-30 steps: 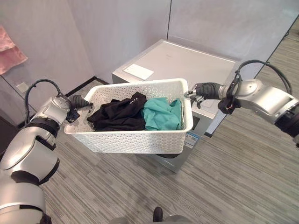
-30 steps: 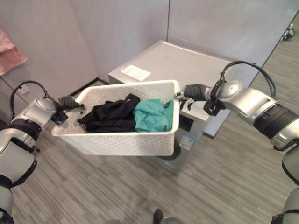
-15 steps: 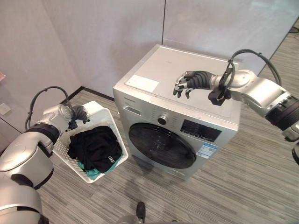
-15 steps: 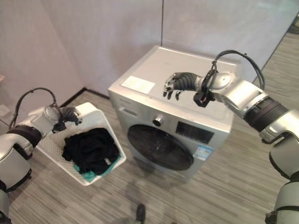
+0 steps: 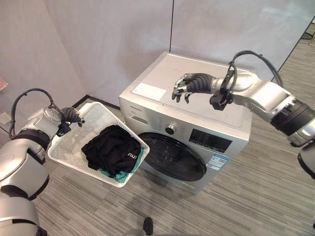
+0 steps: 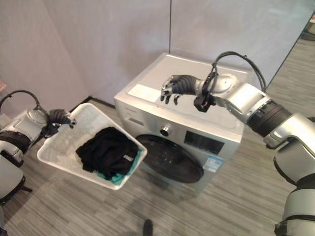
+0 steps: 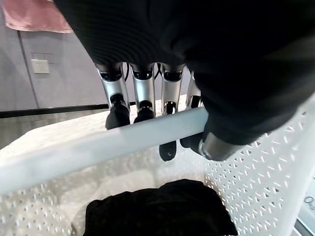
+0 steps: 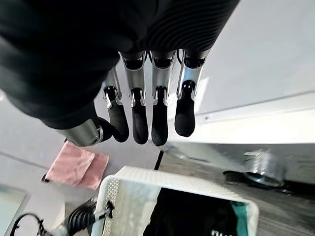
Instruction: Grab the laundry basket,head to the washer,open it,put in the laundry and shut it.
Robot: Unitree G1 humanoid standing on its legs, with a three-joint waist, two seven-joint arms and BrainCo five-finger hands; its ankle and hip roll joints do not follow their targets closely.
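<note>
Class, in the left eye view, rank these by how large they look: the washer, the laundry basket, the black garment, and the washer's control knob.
1. washer
2. laundry basket
3. black garment
4. control knob

The basket sits nearer the camera, so its apparent size may be exaggerated.

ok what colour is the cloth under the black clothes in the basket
Teal cloth, peeking from beneath the black clothes; clearest in the right eye view.

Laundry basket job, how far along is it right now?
Done: the laundry basket is grabbed, left robot hand curled over its rim, and it is beside the washer. In hand: the right robot hand hovers over the washer top, holding nothing. Left: the door is closed and the clothes lie in the basket.
</note>
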